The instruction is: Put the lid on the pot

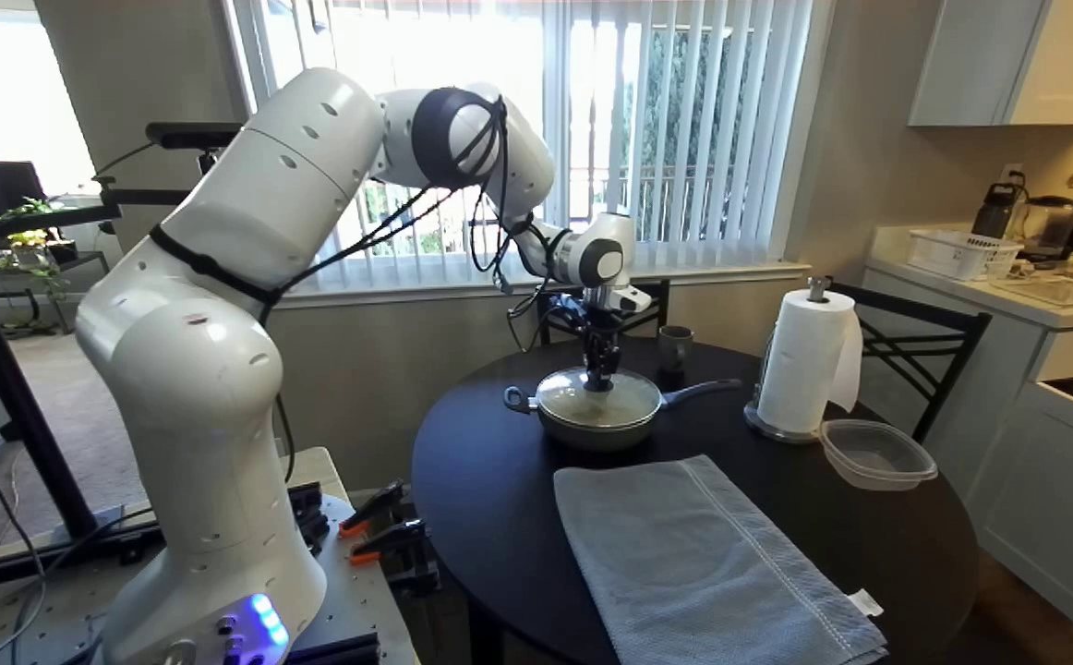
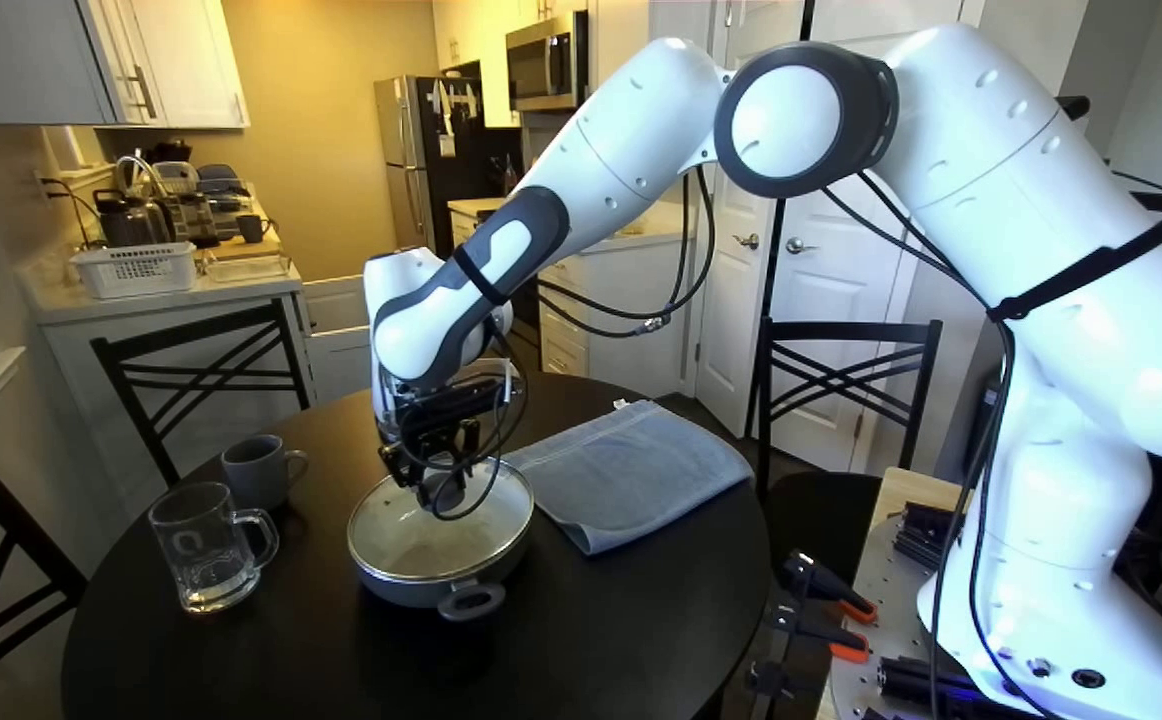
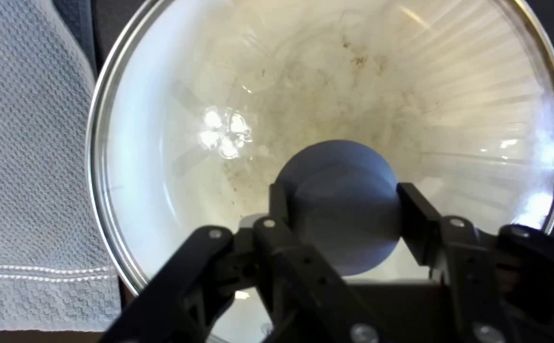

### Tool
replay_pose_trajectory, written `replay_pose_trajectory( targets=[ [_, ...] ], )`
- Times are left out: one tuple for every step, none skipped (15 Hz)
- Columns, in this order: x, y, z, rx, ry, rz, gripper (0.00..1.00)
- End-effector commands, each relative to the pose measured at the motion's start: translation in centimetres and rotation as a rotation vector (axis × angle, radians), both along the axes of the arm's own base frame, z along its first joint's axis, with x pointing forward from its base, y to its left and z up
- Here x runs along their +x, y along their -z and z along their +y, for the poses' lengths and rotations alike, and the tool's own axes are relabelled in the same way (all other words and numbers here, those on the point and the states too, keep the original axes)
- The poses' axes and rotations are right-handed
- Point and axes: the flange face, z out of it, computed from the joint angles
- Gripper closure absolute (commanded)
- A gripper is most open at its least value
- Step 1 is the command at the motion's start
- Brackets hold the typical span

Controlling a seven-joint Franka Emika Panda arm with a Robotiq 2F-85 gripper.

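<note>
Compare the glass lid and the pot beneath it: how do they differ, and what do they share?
The lid is clear glass with a metal rim; the pot is opaque, grey outside. The lid has a round central knob; the pot has a long handle and, opposite, a short looped handle. The gripper is closed on the lid's knob, while the pot rests on the table. Both are round and similarly wide.
</note>
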Motion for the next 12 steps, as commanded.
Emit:
replay_pose_trajectory(
  targets=[
    [0.3,-0.8,0.7,0.028,0.002,0.018,0.17],
    [0.2,-0.8,0.8,0.026,0.002,0.018,0.16],
    [0.2,-0.9,1.0,0.025,0.001,0.016,0.12],
    [0.3,-1.0,1.2,0.023,0.001,0.012,0.05],
    [0.2,-1.3,1.4,0.02,0.0,0.008,0.02],
    [0.1,-1.8,1.7,0.002,0.001,-0.001,0.0],
    [0.0,-2.3,1.9,-0.013,-0.002,-0.008,0.0],
    [-0.2,-2.7,1.9,-0.039,-0.008,-0.006,0.0],
    [-0.3,-3.0,2.0,-0.043,-0.012,-0.008,0.0],
    [-0.4,-3.2,2.1,-0.053,-0.012,-0.008,0.0],
    [-0.5,-3.5,2.1,-0.058,-0.009,-0.01,0.0],
    [-0.5,-3.8,2.1,-0.067,-0.004,-0.011,0.0]
  ],
)
